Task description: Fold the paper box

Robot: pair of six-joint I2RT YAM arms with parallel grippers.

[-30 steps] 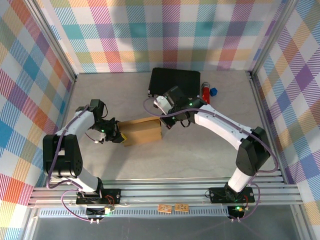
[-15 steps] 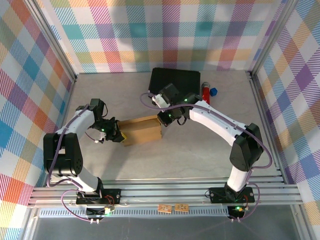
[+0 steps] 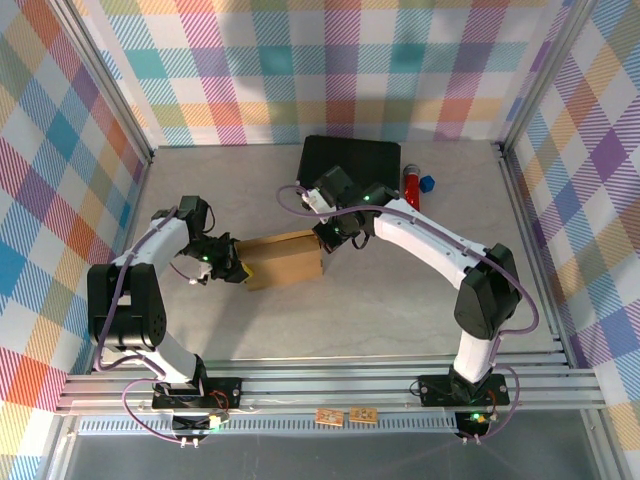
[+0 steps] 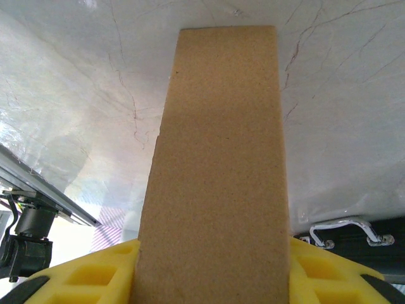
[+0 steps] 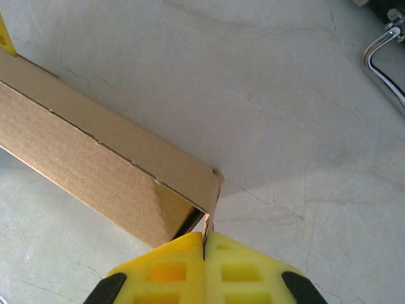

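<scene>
The paper box [image 3: 284, 260] is a folded brown cardboard box lying mid-table. My left gripper [image 3: 232, 268] holds its left end: in the left wrist view the box [image 4: 218, 164] runs away between the yellow fingers [image 4: 101, 272], which press on both its sides. My right gripper [image 3: 326, 236] is at the box's far right corner. In the right wrist view its yellow fingers [image 5: 243, 269] are shut on a thin cardboard flap edge [image 5: 207, 223] that sticks out from the end of the box [image 5: 107, 161], where a dark gap shows.
A black hard case [image 3: 350, 165] lies behind the box, its metal handle [image 5: 383, 60] near the right gripper. A red cylinder [image 3: 411, 184] and a small blue block [image 3: 428, 184] sit to the case's right. Plaid walls enclose the table.
The right arm has swung slightly left and back at the box's right end. The box and the left gripper have stayed put.
</scene>
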